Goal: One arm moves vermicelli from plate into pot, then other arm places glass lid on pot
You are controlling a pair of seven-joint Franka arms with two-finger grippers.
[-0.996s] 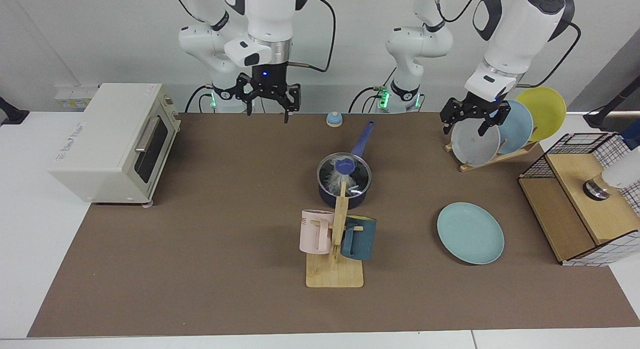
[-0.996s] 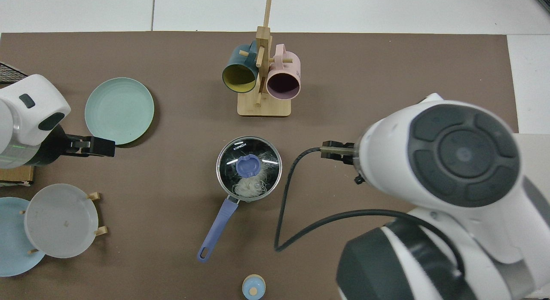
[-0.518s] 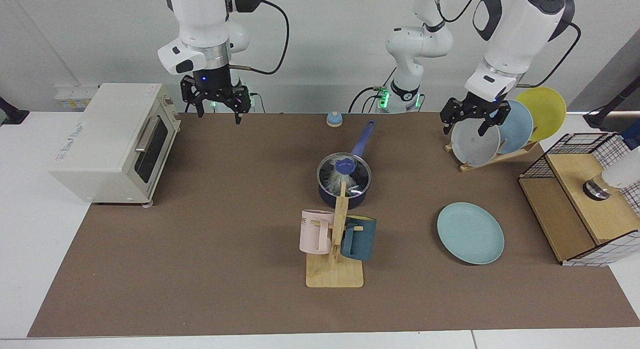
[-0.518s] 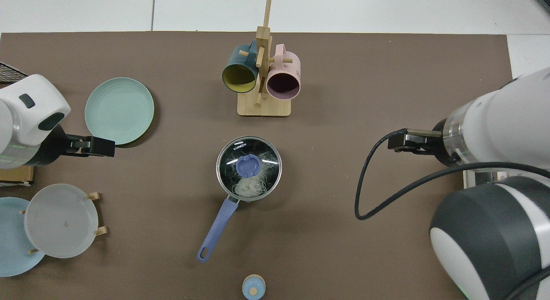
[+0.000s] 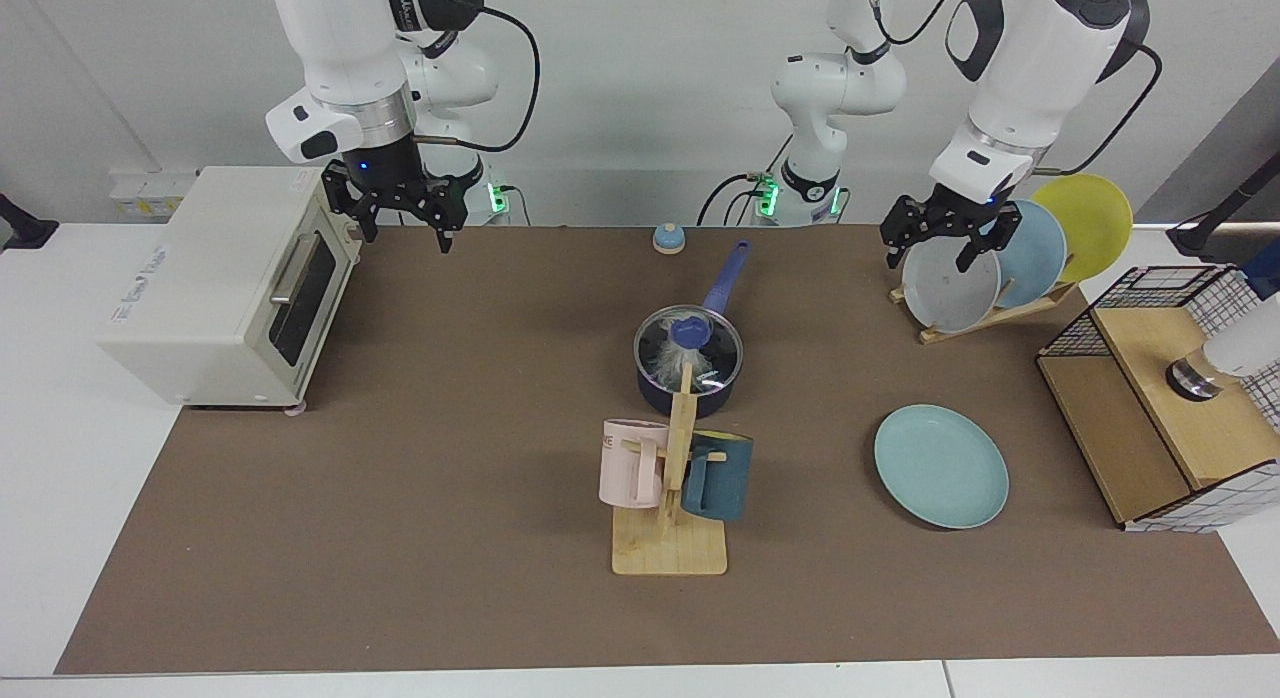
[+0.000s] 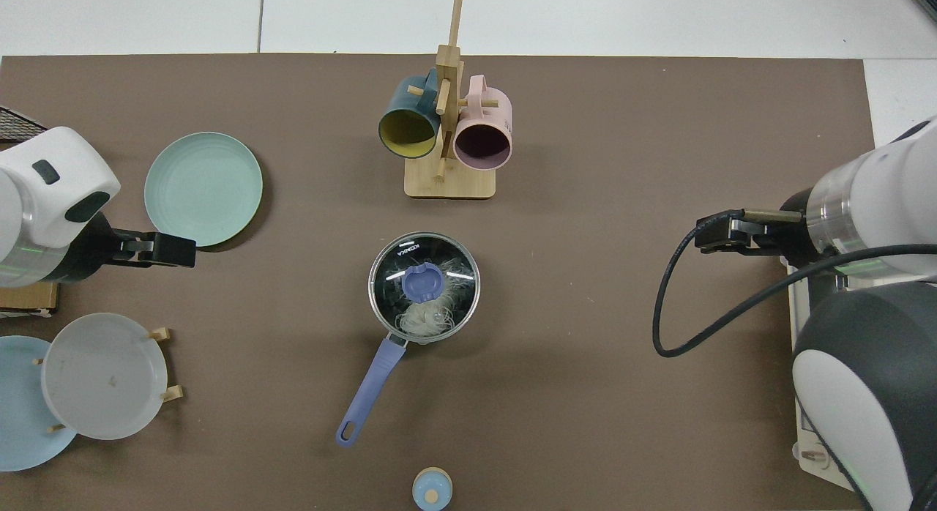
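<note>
Both task steps appear done: the glass lid (image 6: pixel 424 286) sits on the pot (image 5: pixel 689 388) over the vermicelli (image 6: pixel 430 315), mid-table, plate (image 6: pixel 203 188) bare, both empty hands well apart, right hand (image 5: pixel 402 214) and left hand (image 5: pixel 941 238) spread.

a toaster oven (image 5: pixel 225 283), mug rack (image 5: pixel 672 498), plate rack (image 5: pixel 985 313), possibly a bell (image 5: pixel 668 238).

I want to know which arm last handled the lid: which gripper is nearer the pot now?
The left gripper. The right gripper hangs by the toaster oven; the left gripper hangs at the plate rack, both well off the pot.
</note>
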